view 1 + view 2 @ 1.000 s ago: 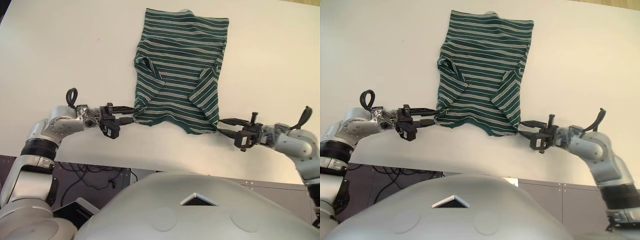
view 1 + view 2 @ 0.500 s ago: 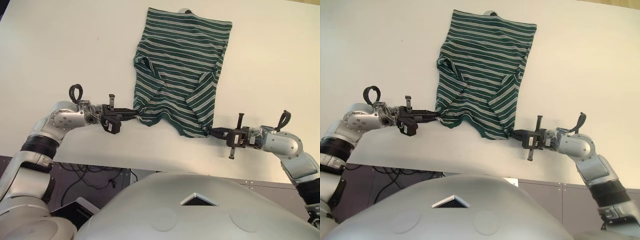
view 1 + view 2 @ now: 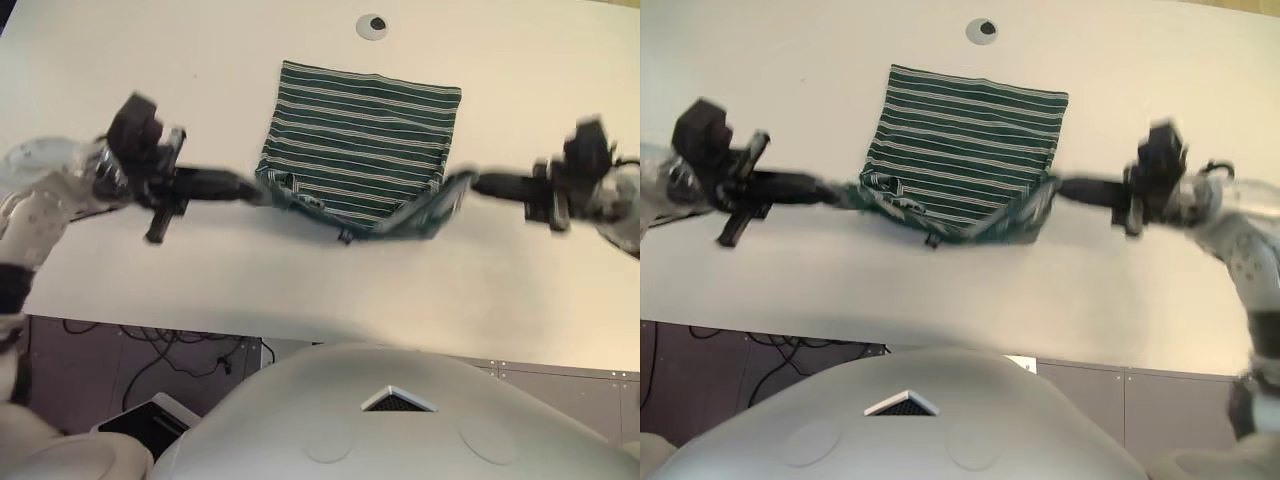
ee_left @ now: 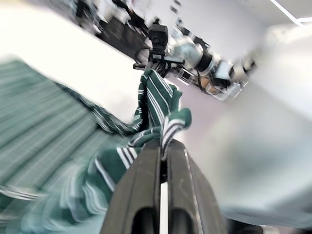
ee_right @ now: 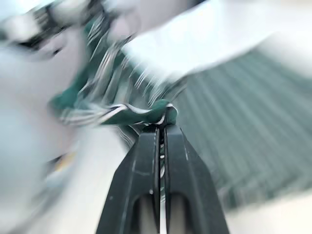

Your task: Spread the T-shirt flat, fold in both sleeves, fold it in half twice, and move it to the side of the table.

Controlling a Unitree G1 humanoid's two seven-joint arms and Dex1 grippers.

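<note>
Two grippers share the work. The left gripper [image 3: 252,188] is clamped on the near corner of the T-shirt [image 3: 360,125] at 9 o'clock. The right gripper [image 3: 468,184] is clamped on the matching corner at 3 o'clock. Each has its fingers pressed together over a bunch of striped cloth.

The T-shirt lies on the tabletop [image 3: 150,60] toward 12 o'clock. Its far part is flat, and its near edge is raised off the surface, sagging between the two grips. A round grommet [image 3: 372,25] sits just beyond it at 12 o'clock.

Judging by the lifted hem, a fold in half is in hand. The next move calls for carrying both corners evenly toward 12 o'clock, laying them on the far edge, then letting go together.
</note>
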